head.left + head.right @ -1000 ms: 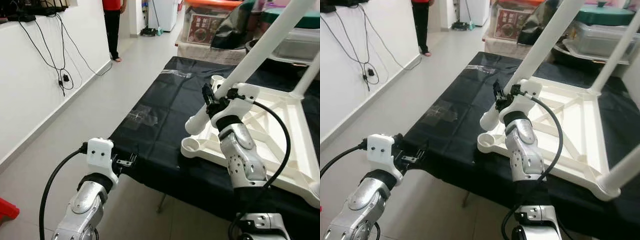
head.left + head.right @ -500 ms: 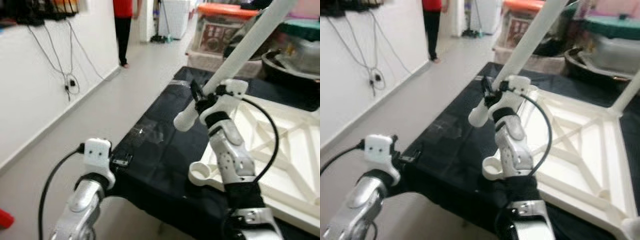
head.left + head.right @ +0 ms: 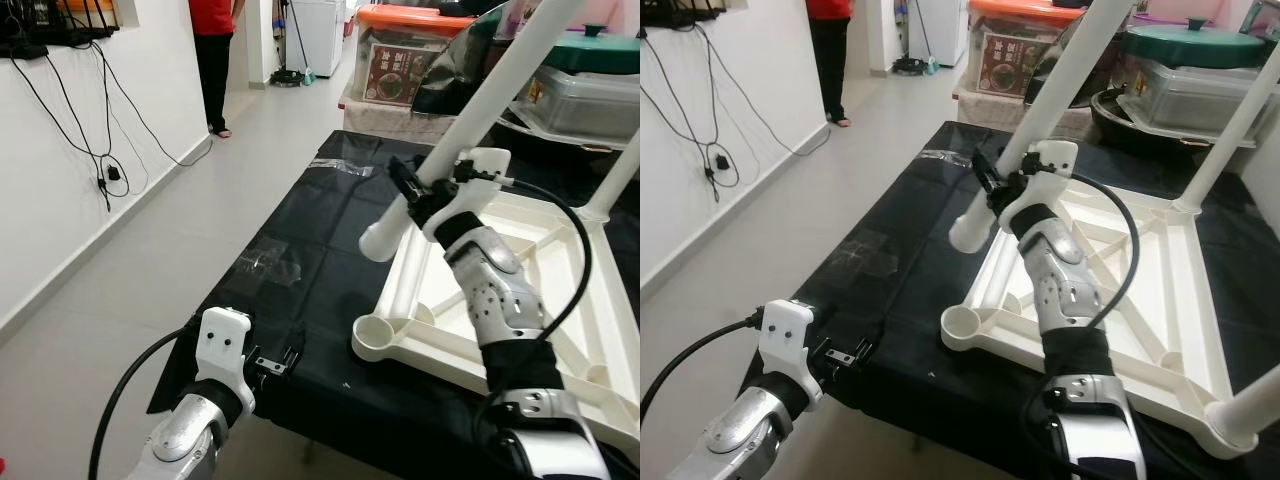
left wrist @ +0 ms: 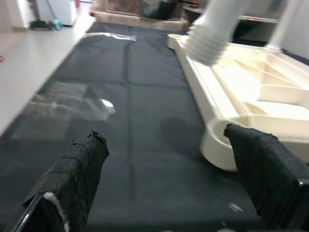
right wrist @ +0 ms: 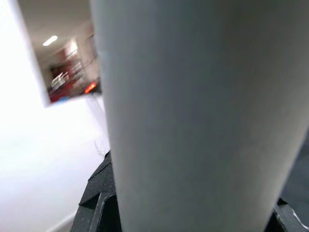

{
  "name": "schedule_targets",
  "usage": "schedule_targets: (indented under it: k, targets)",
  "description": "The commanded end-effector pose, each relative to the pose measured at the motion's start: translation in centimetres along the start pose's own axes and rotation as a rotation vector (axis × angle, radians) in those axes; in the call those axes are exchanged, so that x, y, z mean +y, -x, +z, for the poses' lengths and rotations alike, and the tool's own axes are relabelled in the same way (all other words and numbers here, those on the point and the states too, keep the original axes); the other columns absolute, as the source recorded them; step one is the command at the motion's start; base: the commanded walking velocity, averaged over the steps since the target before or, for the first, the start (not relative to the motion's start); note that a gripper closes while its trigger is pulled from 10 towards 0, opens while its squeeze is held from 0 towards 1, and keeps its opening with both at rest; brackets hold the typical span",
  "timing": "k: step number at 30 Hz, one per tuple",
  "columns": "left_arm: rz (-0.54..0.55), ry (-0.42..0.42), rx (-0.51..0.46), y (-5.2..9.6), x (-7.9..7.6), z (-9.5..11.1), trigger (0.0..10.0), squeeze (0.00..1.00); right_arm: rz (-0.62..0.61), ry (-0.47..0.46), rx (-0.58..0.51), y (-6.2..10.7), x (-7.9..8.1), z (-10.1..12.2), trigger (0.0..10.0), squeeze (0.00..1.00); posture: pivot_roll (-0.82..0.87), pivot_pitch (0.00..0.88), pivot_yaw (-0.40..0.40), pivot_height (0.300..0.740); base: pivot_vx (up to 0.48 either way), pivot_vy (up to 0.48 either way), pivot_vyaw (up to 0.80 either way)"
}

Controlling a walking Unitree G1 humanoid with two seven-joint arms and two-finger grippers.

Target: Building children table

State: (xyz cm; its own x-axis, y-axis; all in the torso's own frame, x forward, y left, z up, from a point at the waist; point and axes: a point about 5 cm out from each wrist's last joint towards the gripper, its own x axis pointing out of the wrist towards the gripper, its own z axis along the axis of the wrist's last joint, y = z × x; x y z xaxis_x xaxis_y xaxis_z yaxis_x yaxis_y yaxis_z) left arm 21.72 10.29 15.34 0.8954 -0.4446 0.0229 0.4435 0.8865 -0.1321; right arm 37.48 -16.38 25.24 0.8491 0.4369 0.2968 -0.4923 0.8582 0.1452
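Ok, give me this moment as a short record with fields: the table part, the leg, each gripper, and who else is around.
table top: white table top upside down on the black cloth
empty socket: near corner socket, open
loose leg: white leg held tilted, threaded end above the cloth
right gripper: right gripper shut on the leg
left gripper: left gripper open, at the cloth's near edge
person: standing far off by the wall

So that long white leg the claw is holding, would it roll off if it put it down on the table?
Probably: the white leg is a round tube, so it would likely roll on the flat black tabletop. It looks like stiff, hollow plastic, likely light. The right claw grips it near its threaded end.
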Motion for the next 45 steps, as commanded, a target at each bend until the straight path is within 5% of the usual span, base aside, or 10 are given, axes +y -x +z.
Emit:
schedule_targets:
  k: [1, 5, 7, 13, 18, 26, 37, 45]
  targets:
    - [-0.106, 0.063, 0.054, 1.2, -2.1, -0.7, 10.0, 0.00, 0.188, -0.059, 0.057, -0.1, -0.8, 1.1, 10.0, 0.00, 0.11, 0.135, -0.068, 0.740, 0.000, 0.000, 0.00]
    - [-0.142, 0.085, 0.067, 1.6, -2.9, -0.8, 10.0, 0.00, 0.256, -0.083, 0.082, 0.0, -1.0, 1.3, 10.0, 0.00, 0.11, 0.140, -0.069, 0.740, 0.000, 0.000, 0.00]
    - [-0.177, 0.112, 0.084, 2.2, -3.8, -0.9, 10.0, 0.00, 0.404, -0.124, 0.128, 0.5, -0.8, 1.2, 10.0, 0.00, 0.12, 0.162, -0.072, 0.740, 0.000, 0.000, 0.00]
    - [-0.166, 0.118, 0.085, 2.5, -3.9, -0.7, 10.0, 0.00, 0.491, -0.162, 0.151, 0.7, -0.9, 1.3, 10.0, 0.00, 0.12, 0.176, -0.072, 0.740, 0.000, 0.000, 0.00]
    - [-0.174, 0.122, 0.107, 3.8, -4.5, -0.1, 10.0, 0.00, 0.698, -0.149, 0.264, 2.0, -1.4, 0.3, 10.0, 0.00, 0.14, 0.243, -0.064, 0.740, 0.000, 0.000, 0.00]
    - [-0.168, 0.127, 0.119, 4.4, -4.7, 0.0, 10.0, 0.00, 0.778, -0.151, 0.310, 2.4, -1.4, 0.0, 10.0, 0.00, 0.15, 0.255, -0.059, 0.740, 0.000, 0.000, 0.00]
    - [-0.158, 0.125, 0.130, 4.6, -4.7, 0.2, 10.0, 0.00, 0.877, -0.039, 0.333, 2.6, -1.1, -0.2, 10.0, 0.00, 0.15, 0.251, -0.060, 0.740, 0.000, 0.000, 0.00]
    - [-0.164, 0.122, 0.137, 4.5, -4.8, 0.0, 10.0, 0.00, 1.072, 0.084, 0.299, 2.4, 1.5, 1.6, 10.0, 0.00, 0.14, 0.230, -0.058, 0.740, 0.000, 0.000, 0.00]
